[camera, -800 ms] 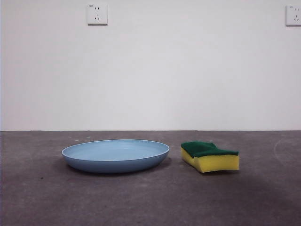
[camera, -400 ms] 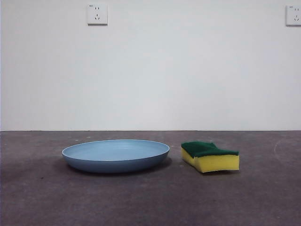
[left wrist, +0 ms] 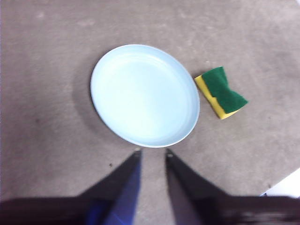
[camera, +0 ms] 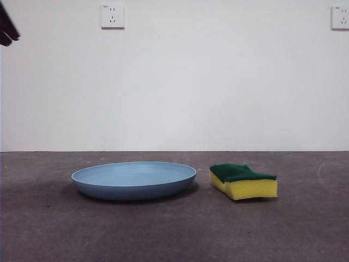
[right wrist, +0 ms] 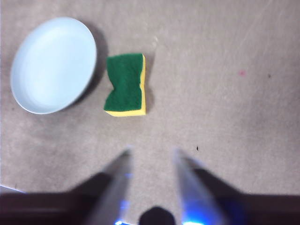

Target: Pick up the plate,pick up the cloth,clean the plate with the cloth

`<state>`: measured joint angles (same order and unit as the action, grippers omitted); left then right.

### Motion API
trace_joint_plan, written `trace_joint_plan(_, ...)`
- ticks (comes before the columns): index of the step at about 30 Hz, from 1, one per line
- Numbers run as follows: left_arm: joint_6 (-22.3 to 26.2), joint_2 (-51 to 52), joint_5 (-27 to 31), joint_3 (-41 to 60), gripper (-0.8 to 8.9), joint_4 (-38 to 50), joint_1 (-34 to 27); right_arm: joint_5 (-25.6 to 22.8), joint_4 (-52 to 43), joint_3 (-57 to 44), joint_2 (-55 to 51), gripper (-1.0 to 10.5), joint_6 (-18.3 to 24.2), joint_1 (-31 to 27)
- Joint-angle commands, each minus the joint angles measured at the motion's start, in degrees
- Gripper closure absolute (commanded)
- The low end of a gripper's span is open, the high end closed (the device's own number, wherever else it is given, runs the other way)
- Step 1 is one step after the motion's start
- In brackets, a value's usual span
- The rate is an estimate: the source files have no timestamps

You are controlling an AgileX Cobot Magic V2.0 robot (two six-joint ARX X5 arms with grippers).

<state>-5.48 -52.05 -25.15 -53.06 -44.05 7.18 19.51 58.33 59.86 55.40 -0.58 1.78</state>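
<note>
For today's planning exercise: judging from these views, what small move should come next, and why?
Probably lower the left gripper toward the near rim of the light blue plate: its fingers are open above it, and both plate and sponge lie untouched on the table.

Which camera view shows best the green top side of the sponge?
The right wrist view: the sponge lies there with its whole green top and wavy outline visible. The left wrist view shows it smaller, beside the plate. The front view shows mainly its yellow side, the green top foreshortened.

Plain white wall; two sockets; dark grey table
</note>
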Motion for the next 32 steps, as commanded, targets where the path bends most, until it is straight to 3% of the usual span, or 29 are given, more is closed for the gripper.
trace_joint_plan(1, -1.2, -1.5, -0.6, 0.1, 4.05, 1.6, 0.0, 0.0, -0.1, 0.2, 1.0, 4.1, 0.5, -0.1)
trace_joint_plan(5, -2.1, -7.2, -0.4, 0.1, 4.09, 6.3, 0.6, 0.1, -0.2, 0.2, 1.1, 4.1, 0.4, -0.1)
trace_joint_plan(9, -2.4, -19.1, -0.2, -1.7, 4.09, 10.0, 1.2, 0.1, -0.2, 0.2, 1.1, 4.1, 0.0, -0.1)
trace_joint_plan(12, -1.8, -28.9, 3.7, -5.7, 4.09, 10.5, 2.1, 0.1, -0.1, 0.2, 1.1, 4.1, -0.3, 0.1)
trace_joint_plan(17, -1.9, -37.7, 5.3, -9.6, 4.09, 13.1, 3.2, 0.1, -0.1, 0.2, 1.1, 4.1, -1.2, 0.7)
trace_joint_plan(32, -1.8, -50.2, 10.6, -11.5, 4.09, 20.0, 6.3, 0.1, -0.2, 0.2, 1.1, 4.1, -1.7, 0.7)
